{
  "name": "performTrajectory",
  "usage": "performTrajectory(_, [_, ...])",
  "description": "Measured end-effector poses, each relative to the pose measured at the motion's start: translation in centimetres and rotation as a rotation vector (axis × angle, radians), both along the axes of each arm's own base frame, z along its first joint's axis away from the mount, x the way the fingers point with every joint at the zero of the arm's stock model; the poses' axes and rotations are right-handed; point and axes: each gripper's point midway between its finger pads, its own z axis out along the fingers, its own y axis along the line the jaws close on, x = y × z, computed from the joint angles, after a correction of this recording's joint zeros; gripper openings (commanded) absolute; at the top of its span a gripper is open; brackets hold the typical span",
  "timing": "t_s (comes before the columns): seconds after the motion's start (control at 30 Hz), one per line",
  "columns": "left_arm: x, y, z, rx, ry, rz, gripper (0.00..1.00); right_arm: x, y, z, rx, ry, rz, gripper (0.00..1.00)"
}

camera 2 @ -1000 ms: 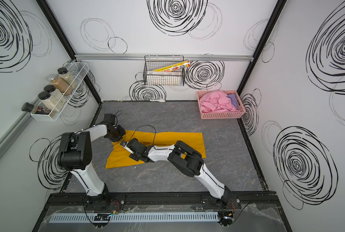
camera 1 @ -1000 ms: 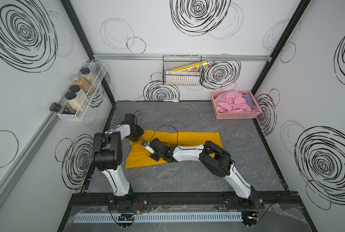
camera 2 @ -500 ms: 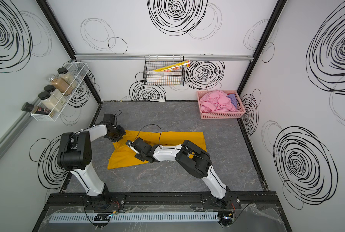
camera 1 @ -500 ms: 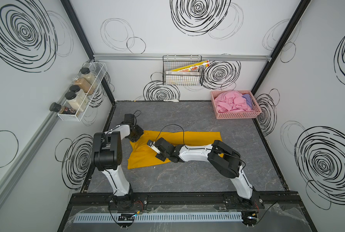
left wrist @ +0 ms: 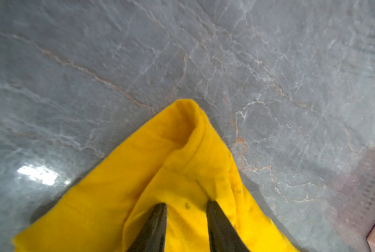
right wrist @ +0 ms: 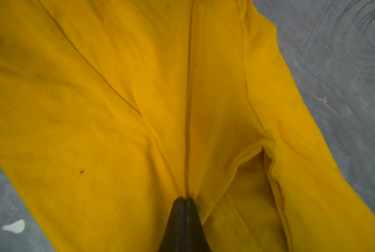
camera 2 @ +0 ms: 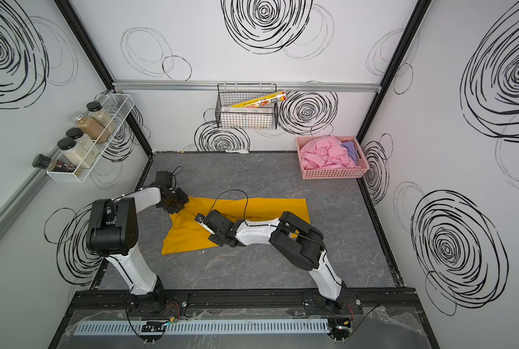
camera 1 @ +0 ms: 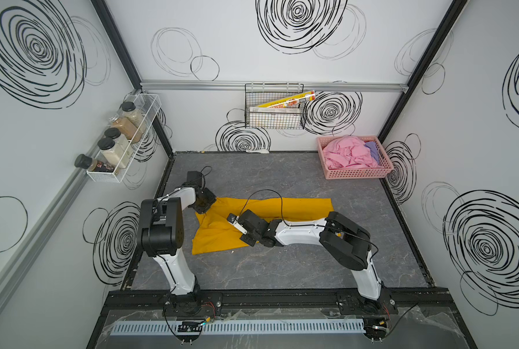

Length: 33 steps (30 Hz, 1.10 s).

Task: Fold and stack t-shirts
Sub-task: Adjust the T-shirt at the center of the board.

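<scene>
A mustard-yellow t-shirt (camera 1: 297,208) (camera 2: 267,205) lies stretched across the middle of the grey table. My left gripper (camera 1: 205,210) (left wrist: 186,204) sits at its far left corner, jaws partway closed on a bunch of yellow fabric. My right gripper (camera 1: 247,238) (right wrist: 185,199) is low over the shirt's left half, shut on a pinch of cloth from which creases run out. A crumpled light pink t-shirt (camera 1: 345,151) and a lavender-purple one (camera 1: 373,149) lie in the pink basket (camera 1: 354,173) at the back right.
A black wire basket (camera 1: 274,117) with boxes hangs on the back wall. A white wire rack (camera 1: 122,142) of jars hangs on the left wall. A small white object (camera 1: 256,151) lies at the table's back edge. Bare grey table (camera 1: 282,272) runs along the front.
My right arm has drawn to the right, its elbow swinging out, with the pinched yellow cloth following slightly. The left gripper has stayed at the shirt's corner.
</scene>
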Motion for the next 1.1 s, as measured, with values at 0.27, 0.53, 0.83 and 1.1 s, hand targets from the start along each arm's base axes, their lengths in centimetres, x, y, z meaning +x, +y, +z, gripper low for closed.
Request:
performTrajectory(0.27, [0.3,-0.2,0.2,-0.009,0.01,0.0,0.46,0.4,-0.4,0.7,-0.01,-0.016,-0.028,0.41])
performTrajectory(0.53, [-1.0,-2.0,0.5,0.096,0.058,-0.067,0.49,4.3,-3.5,4.9,-0.003,-0.118,-0.187,0.42])
performTrajectory(0.83, [-7.0,-7.7,0.3,0.065,0.138,-0.29,0.5,14.4,-19.0,8.3,-0.122,-0.225,-0.724,0.4])
performTrajectory(1.1, [-8.4,-6.4,0.1,0.074,0.167,-0.282,0.51,16.9,-29.1,3.8,-0.321,-0.132,-0.99,0.36])
